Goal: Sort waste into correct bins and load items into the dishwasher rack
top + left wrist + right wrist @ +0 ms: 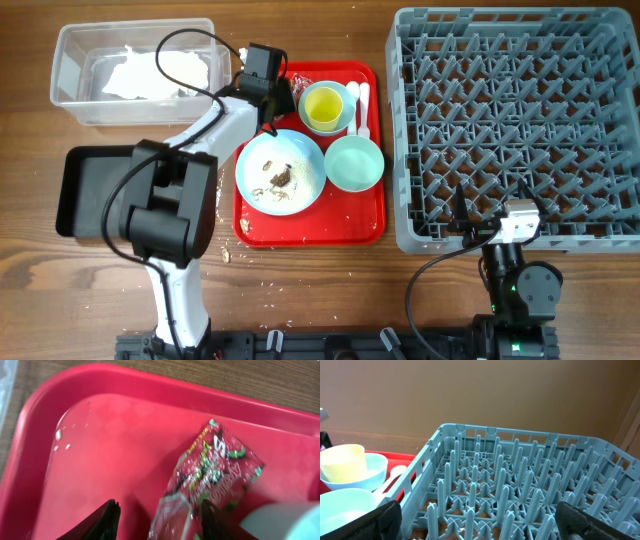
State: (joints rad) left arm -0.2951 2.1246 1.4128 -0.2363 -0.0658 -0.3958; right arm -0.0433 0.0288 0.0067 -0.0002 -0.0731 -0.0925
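Note:
My left gripper (pixel 283 92) (pixel 161 510) hangs low over the red tray's far left corner. It is open, and the small red wrapper (pixel 215 465) (pixel 303 80) lies on the tray between its fingers, against the right one. Food scraps (pixel 280 178) sit on the pale blue plate (pixel 262 150). Beside it are the mint-green bowl (pixel 354 163) and the yellow cup (pixel 322 108) inside the light blue bowl (pixel 347 95). White cutlery (pixel 362 100) lies next to them. My right gripper (pixel 493 205) (pixel 487 525) is open above the dishwasher rack's (pixel 510 120) near edge, holding nothing.
The clear tub (pixel 65 60) at the far left holds white napkins (pixel 150 75). The black tray (pixel 80 190) lies in front of it, partly under my left arm. All the dishes stand on the red tray (pixel 310 225). Crumbs dot the table near its front left corner.

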